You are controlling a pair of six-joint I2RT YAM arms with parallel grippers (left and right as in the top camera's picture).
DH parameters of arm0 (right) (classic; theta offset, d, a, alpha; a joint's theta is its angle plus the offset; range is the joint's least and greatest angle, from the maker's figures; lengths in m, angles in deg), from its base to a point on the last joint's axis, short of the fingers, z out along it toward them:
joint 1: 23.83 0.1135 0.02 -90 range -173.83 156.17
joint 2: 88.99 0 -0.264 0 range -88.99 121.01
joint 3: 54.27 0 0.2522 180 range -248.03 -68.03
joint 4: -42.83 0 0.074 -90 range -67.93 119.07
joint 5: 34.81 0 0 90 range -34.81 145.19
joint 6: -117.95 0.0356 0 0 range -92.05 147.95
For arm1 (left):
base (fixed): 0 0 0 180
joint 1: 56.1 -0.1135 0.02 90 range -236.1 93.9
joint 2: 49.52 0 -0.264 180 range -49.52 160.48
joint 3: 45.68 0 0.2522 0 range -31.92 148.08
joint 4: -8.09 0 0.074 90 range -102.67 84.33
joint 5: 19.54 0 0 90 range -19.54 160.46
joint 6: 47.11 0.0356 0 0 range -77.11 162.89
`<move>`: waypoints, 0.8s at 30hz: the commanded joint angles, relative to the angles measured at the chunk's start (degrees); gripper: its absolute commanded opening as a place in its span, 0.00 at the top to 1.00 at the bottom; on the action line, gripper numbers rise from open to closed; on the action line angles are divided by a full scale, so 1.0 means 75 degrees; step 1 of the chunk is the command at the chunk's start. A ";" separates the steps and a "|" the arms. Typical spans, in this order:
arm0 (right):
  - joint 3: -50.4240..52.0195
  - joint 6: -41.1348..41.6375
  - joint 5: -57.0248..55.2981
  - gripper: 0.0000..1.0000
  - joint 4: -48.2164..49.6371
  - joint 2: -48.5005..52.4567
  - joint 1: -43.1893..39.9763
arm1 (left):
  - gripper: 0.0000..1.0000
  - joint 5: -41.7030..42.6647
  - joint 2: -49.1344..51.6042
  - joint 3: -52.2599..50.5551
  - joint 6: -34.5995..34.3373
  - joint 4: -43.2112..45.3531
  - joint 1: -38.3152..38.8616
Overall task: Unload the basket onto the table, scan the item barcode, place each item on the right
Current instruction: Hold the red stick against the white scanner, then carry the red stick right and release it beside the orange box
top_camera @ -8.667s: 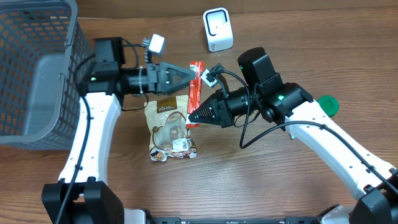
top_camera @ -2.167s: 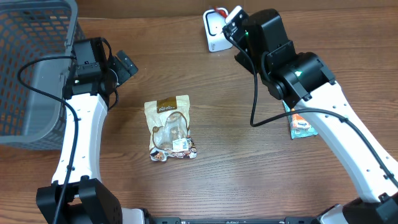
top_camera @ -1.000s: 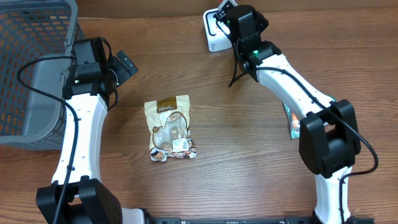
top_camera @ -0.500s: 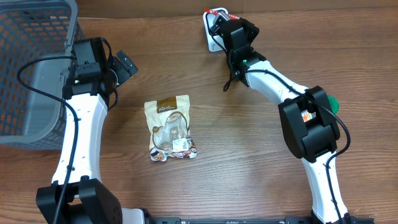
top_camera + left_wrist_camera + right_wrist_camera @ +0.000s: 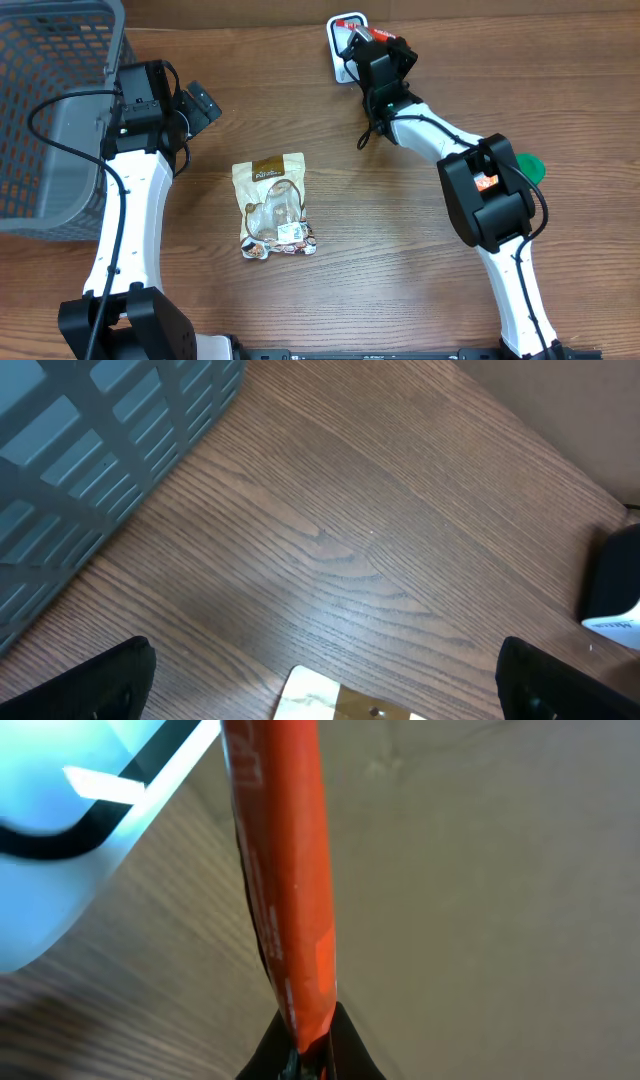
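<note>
Red stick packet (image 5: 285, 870): one, pinched at its lower end by right gripper (image 5: 308, 1058), fingers clenched tight on it, held at far edge of table (image 5: 400, 230), just over one white scanner (image 5: 341, 62). One tan snack pouch (image 5: 275, 205) lying flat near table's middle, untouched. One grey basket (image 5: 50, 110) at left. Left gripper (image 5: 200, 103) near basket, fingers (image 5: 95, 685) spread fully wide, holding nothing, touching nothing, above wood beside pouch's top edge.
</note>
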 commanded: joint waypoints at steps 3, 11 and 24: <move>-0.0198 -0.0143 -0.0268 0.96 0.0210 0.0300 -0.0029 | 0.00 -0.0119 -0.0015 0.0076 0.0090 0.0003 -0.0035; -0.0198 -0.0618 -0.0487 0.97 0.0385 0.0565 -0.0029 | 0.00 -0.0119 -0.0015 0.0076 0.0090 0.0003 -0.0035; -0.0198 -0.1116 -0.1084 0.97 0.0580 0.0504 0.0085 | 0.00 -0.0119 -0.0015 0.0076 0.0090 0.0003 -0.0035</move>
